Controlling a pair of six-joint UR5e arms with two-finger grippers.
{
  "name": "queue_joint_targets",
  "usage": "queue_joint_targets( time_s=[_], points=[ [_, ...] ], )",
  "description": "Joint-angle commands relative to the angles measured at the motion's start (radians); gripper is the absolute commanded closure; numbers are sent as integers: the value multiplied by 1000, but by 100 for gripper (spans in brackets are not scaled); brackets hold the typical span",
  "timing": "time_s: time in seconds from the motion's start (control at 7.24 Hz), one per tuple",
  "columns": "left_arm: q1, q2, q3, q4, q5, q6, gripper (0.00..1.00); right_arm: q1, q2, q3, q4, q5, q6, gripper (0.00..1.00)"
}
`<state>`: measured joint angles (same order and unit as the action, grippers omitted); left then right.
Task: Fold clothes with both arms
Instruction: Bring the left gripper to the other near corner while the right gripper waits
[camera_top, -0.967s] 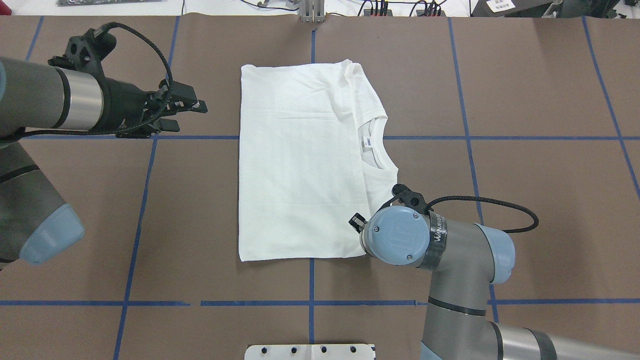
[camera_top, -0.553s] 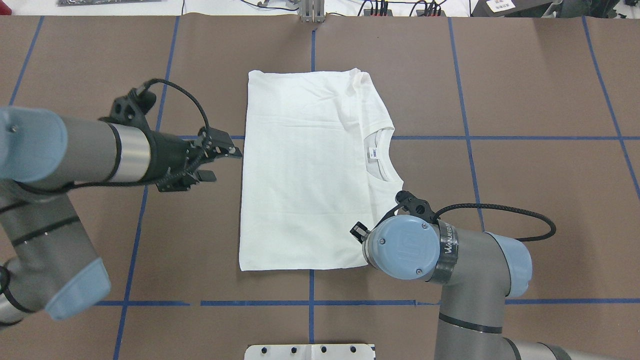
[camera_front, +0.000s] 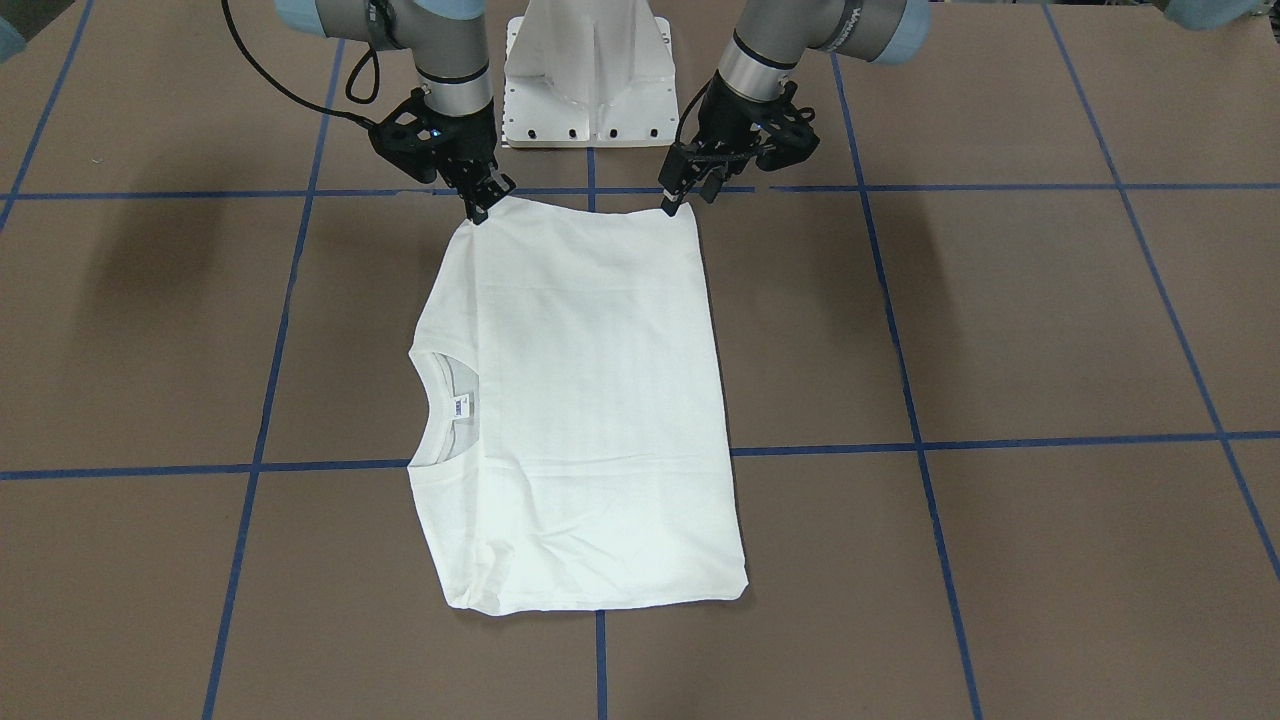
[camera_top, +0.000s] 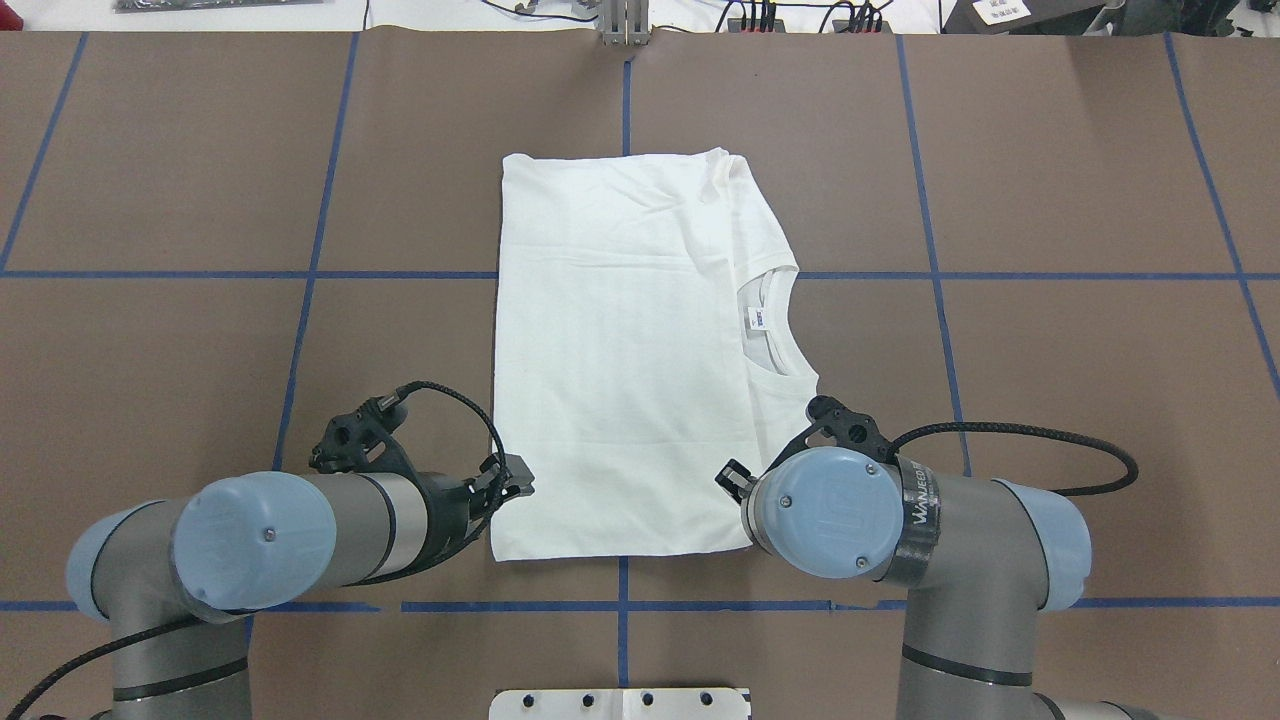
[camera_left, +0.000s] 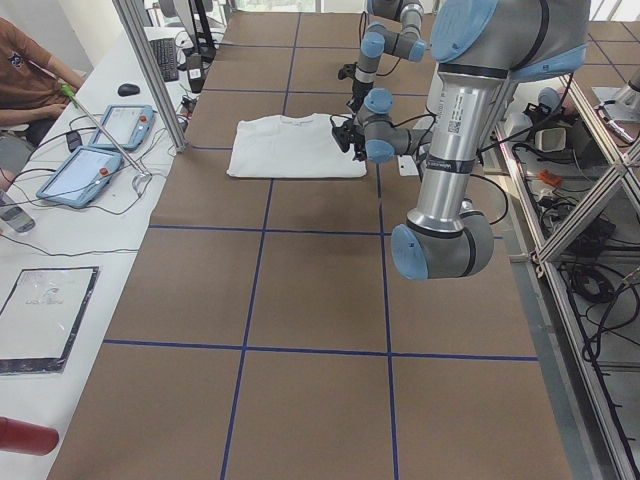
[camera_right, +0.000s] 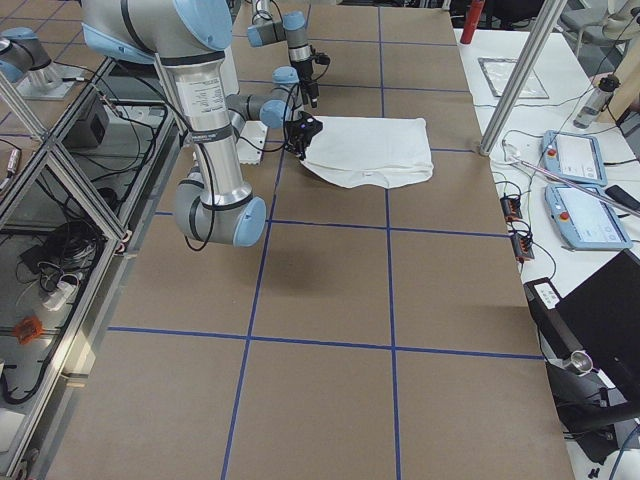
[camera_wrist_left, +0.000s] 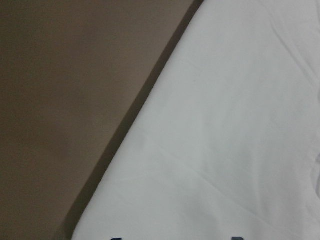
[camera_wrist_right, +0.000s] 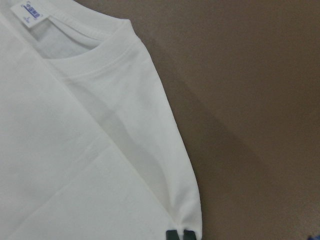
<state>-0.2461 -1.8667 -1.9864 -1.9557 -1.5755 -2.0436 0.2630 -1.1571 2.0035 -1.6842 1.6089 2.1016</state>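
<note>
The white T-shirt lies folded into a rectangle mid-table, its collar and neck label on the right side. Its printed text is hidden. My right gripper is shut on the shirt's near right corner. In the right wrist view its fingertips pinch the cloth. My left gripper is at the near left corner, jaws open. In the overhead view it touches the shirt's edge. The left wrist view shows cloth between the spread fingertips.
The brown table has a grid of blue tape lines. The white pedestal base stands at the robot's edge. An aluminium post, tablets and a seated person are past the far edge.
My left arm has swung from the far left side down to the shirt's near left corner. The right gripper has drawn the shirt slightly toward the robot.
</note>
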Motion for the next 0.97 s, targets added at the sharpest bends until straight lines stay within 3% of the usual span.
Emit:
queue_joint_targets(
  time_s=[0.0, 0.41, 0.55, 0.83],
  points=[
    [31, -3, 40, 17, 6, -27, 23, -1, 0, 1, 1, 2, 0, 100],
    [57, -11, 58, 17, 6, -26, 32, -1, -1, 6, 1, 2, -2, 100],
    [60, -12, 64, 17, 6, -27, 46, -1, 0, 6, 1, 0, -2, 100],
    [61, -8, 66, 15, 11, -56, 100, -2, -1, 6, 1, 0, -2, 100]
  ],
)
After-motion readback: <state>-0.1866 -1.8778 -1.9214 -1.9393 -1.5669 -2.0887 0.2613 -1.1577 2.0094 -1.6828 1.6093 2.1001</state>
